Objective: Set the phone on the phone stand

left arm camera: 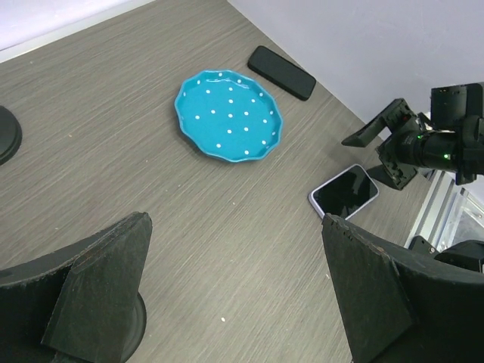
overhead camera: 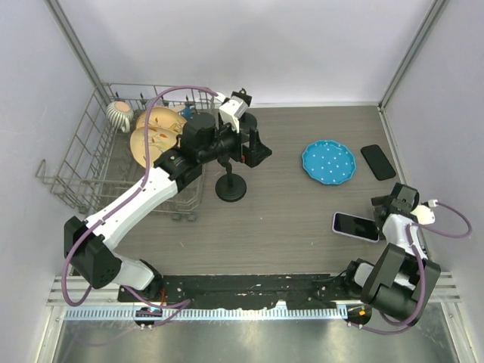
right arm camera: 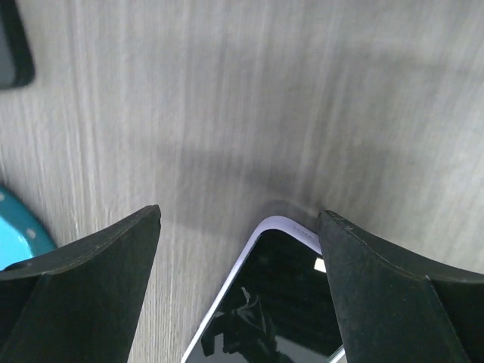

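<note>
The phone [overhead camera: 355, 226], in a pale lavender case, lies flat and screen-up on the bench [overhead camera: 302, 242] at the right, near that arm's base and well apart from the phone stand [overhead camera: 231, 187], which stands upright left of centre. The right end effector [right arm camera: 239, 213] hangs just above the phone's near end, released, its jaws spread with nothing between them. The wrist view shows the rounded corner of the case below the gap. The left end effector [left arm camera: 236, 221] is also released and empty, poised beside the top of the stand. A second, black phone [overhead camera: 378, 161] rests further back near the wall, beside a blue dotted plate [overhead camera: 329, 162], and a dish rack [overhead camera: 83, 162] fills the far left. The phone is probably light, rigid and thin, with a glossy glass face that would slide under the pads. Lying flush on the bench, it offers only its slim edges. The best hold is likely across the narrow width, on the two long cased edges near the middle, where the case should give friction and the weight should balance. Pinching at a corner would risk it pivoting or slipping out, and pressing down hard risks the glass.
</note>
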Motion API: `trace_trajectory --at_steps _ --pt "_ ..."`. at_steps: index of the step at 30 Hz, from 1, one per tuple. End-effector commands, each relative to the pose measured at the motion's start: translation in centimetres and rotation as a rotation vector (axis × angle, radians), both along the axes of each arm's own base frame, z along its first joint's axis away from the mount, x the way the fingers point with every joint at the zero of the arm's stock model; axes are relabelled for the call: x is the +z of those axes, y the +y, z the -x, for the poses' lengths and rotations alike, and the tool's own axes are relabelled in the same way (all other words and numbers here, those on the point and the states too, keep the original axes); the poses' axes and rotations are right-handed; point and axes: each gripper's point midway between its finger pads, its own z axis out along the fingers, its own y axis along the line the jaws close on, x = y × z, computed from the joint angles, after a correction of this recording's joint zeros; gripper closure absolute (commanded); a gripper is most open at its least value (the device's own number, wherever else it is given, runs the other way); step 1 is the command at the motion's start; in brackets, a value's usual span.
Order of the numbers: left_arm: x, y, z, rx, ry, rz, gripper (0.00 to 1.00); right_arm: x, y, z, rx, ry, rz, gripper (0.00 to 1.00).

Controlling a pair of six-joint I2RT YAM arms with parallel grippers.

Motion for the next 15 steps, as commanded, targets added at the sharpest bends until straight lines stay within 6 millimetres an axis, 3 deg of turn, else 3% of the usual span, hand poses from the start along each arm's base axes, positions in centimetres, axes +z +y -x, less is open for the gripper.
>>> trace_trajectory --at_steps 1,2,3,7,10,11,15 --pt "2.9 0.8 0.4 0.012 -0.076 0.032 0.00 0.0 4.2 -4.5 0.269 -0.073 -0.065 0.11" --pt "2.9 0.9 0.4 0.014 -0.079 0.031 0.00 0.4 5.1 -5.3 0.318 -0.071 -0.051 0.11" --pt "3.0 0.9 0.4 0.017 -0.079 0.035 0.00 0.9 7.8 -6.9 0.430 -0.087 -0.036 0.11" --pt "2.9 0.8 0.3 0.017 -0.075 0.035 0.00 4.9 11.5 -10.9 0.607 -0.152 0.066 0.11" --pt "2.7 0.7 0.1 0.017 -0.069 0.031 0.00 6.9 10.4 -11.2 0.614 -0.095 0.160 0.10" --pt "2.7 0.7 0.1 0.018 -0.069 0.029 0.00 7.3 9.2 -10.8 0.582 -0.055 0.210 0.10" --pt "2.6 0.9 0.1 0.023 -0.071 0.019 0.00 7.9 6.9 -7.2 0.537 0.142 0.284 0.06"
